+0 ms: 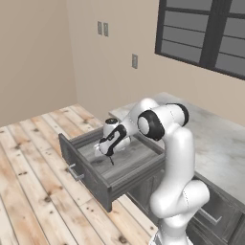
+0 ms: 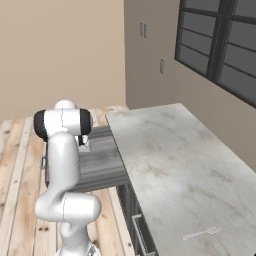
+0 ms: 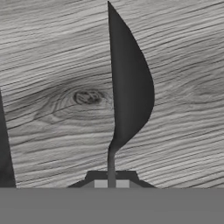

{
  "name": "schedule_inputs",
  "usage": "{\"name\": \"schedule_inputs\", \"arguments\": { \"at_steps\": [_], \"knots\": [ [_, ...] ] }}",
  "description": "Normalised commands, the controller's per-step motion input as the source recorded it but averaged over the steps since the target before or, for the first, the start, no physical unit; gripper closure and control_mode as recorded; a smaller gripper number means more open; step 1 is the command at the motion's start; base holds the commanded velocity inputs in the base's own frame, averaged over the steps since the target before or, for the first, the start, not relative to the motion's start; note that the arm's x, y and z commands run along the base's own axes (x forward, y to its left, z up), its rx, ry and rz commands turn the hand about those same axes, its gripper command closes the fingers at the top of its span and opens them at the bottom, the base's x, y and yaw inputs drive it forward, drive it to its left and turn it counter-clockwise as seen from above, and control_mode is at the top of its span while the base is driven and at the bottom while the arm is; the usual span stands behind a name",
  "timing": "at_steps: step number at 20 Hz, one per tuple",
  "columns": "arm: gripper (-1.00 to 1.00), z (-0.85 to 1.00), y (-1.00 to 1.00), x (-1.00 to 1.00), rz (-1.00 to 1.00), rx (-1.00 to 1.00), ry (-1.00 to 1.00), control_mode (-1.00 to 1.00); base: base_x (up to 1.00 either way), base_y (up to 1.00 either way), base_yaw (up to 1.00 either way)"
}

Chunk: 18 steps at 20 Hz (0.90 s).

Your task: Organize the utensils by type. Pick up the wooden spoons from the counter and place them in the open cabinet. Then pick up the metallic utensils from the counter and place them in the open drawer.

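- Dark grey spoon (image 3: 129, 87) hangs head-down from the gripper (image 3: 111, 181), jaws pinched tight on its thin handle, just above the grey wood-grain floor of the open drawer (image 1: 125, 165).
- Silver fork (image 2: 201, 233) lies on the marbled counter (image 2: 170, 150), well apart from the drawer.

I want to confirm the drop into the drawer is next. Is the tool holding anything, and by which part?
Yes: the tool grips the dark grey metal spoon by its thin handle, head hanging over the drawer.
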Motion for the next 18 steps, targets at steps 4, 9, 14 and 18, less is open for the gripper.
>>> {"name": "schedule_inputs", "arguments": {
  "at_steps": [4, 9, 14, 18],
  "knots": [
    [1.0, -0.2, 0.03, 0.35, 0.0, 0.0, 0.0, -1.0, 0.0, 0.0, 0.0],
    [1.0, -0.29, 0.06, 0.3, 0.0, 0.0, 0.0, -1.0, 0.0, 0.0, 0.0],
    [1.0, -0.31, 0.09, 0.23, 0.0, 0.0, 0.01, -1.0, 0.0, 0.0, 0.0],
    [1.0, -0.23, 0.06, 0.17, 0.0, 0.0, 0.01, -1.0, 0.0, 0.0, 0.0]
  ]
}}
